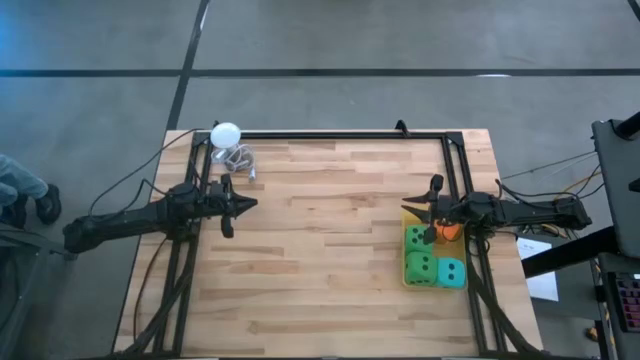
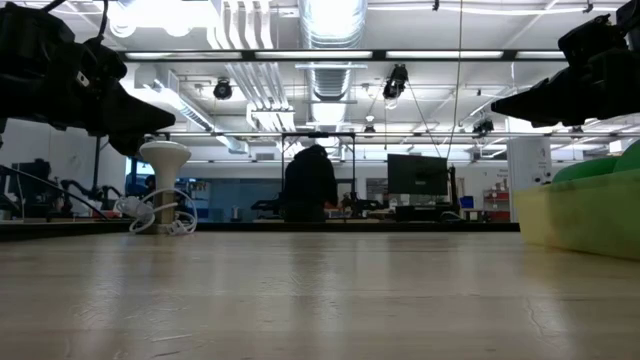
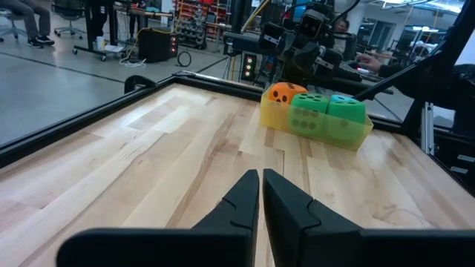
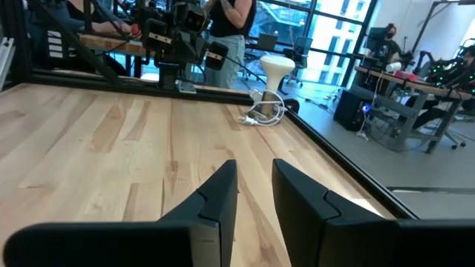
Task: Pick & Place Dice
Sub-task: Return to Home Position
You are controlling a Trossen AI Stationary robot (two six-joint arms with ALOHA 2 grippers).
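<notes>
The left gripper (image 1: 248, 204) hovers over the left side of the table (image 1: 320, 260), jaws all but closed, holding nothing; the right gripper (image 1: 412, 211) hangs beside the yellow bin (image 1: 434, 287), jaws narrowly apart, empty; in the bin at the table's right edge sit a green die (image 1: 417, 240), a second green die (image 1: 421, 268), a teal die (image 1: 452, 273) and an orange die (image 1: 449, 230).
</notes>
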